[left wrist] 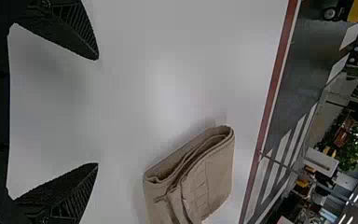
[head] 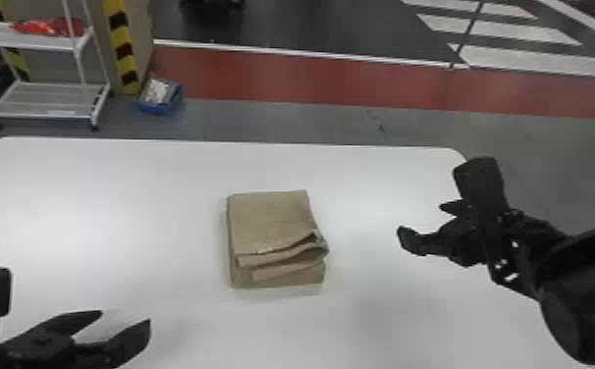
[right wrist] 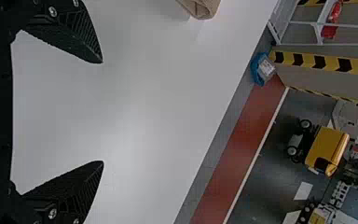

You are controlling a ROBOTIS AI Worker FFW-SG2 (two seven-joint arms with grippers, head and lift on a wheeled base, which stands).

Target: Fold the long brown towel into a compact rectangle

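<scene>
The brown towel (head: 272, 221) lies near the middle of the white table, folded into a compact, roughly rectangular stack with loose, slightly slanted layers at its near right corner. My left gripper (head: 125, 321) is open at the lower left, apart from the towel. At the right, my right gripper (head: 421, 223) is also clear of it. In the left wrist view, the left gripper (left wrist: 98, 111) has its fingers wide apart and the towel (left wrist: 209, 182) beyond them. The right wrist view has the right gripper (right wrist: 103, 112) open, with a corner of the towel (right wrist: 203, 7) farther off.
The white table (head: 115, 196) surrounds the towel, its far edge crossing the head view. Beyond it on the floor are a white shelf rack (head: 48, 98) and a blue box (head: 160, 98) at the left. A red strip (head: 311, 78) runs along the floor.
</scene>
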